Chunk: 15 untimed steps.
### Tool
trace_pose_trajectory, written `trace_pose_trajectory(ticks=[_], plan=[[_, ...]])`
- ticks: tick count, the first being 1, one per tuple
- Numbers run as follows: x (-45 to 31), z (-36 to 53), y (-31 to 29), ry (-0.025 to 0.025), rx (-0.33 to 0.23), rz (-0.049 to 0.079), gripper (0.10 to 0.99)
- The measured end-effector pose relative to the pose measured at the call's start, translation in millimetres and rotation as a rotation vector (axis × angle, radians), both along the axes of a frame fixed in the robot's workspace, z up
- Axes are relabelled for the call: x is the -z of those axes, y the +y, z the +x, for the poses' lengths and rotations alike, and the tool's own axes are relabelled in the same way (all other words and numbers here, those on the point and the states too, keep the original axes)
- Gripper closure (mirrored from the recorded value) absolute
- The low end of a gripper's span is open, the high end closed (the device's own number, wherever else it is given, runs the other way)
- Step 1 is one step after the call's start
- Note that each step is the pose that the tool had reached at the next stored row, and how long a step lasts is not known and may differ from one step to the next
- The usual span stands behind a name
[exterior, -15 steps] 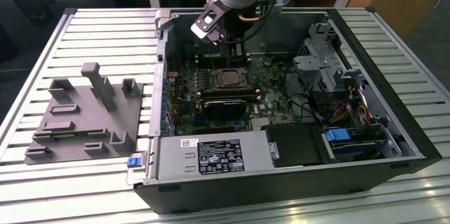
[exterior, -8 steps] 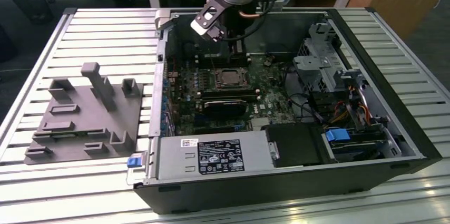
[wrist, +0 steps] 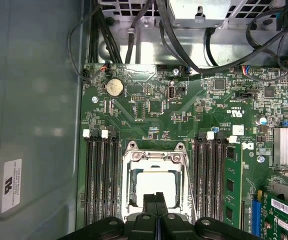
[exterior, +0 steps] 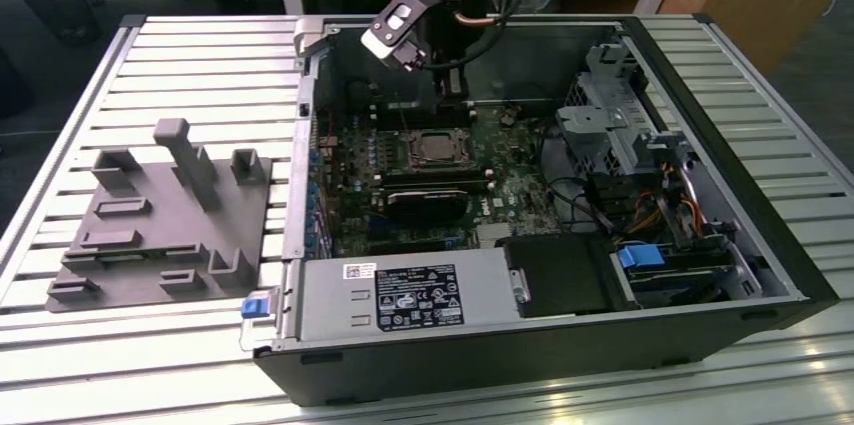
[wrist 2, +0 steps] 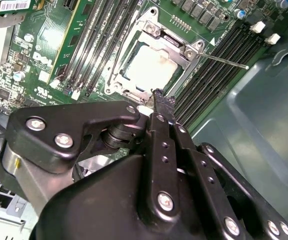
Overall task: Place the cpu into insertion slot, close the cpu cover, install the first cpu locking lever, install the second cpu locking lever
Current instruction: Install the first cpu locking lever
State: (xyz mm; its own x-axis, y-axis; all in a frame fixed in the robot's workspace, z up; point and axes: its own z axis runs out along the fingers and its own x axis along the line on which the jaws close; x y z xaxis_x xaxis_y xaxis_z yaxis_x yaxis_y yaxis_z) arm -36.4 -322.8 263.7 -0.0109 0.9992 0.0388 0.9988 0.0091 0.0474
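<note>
The cpu (wrist 2: 148, 67) lies in the insertion slot (wrist: 129, 216) on the green board, its pale silver top showing through the window of the cpu cover (wrist 2: 186, 52), which lies flat over it. In the first wrist view the cpu (wrist: 154, 181) sits inside the cpu cover (wrist: 156, 156). A thin locking lever (wrist 2: 226, 61) sticks out sideways from the socket, and a second wire lever (wrist 2: 115, 52) runs along the opposite side. My gripper (wrist 2: 157, 95) is shut with nothing in it, its tips just above the socket's edge. In the exterior view the gripper (exterior: 453, 97) hangs behind the socket (exterior: 434, 148).
Long black memory slots (wrist: 101, 180) flank the socket on both sides. A plug-in card (exterior: 427, 203) sits in front of the socket, with the power supply (exterior: 400, 300) at the case front. A grey fixture (exterior: 160, 220) lies on the slatted table (exterior: 200, 55). Cables (wrist: 129, 35) hang beyond the board.
</note>
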Motion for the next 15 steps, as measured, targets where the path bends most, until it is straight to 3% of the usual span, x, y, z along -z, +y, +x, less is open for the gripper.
trace_pose_trajectory(ticks=[15], plan=[[-14.1, 0.0, 0.0, 0.0, 0.0, 0.0, 0.98]])
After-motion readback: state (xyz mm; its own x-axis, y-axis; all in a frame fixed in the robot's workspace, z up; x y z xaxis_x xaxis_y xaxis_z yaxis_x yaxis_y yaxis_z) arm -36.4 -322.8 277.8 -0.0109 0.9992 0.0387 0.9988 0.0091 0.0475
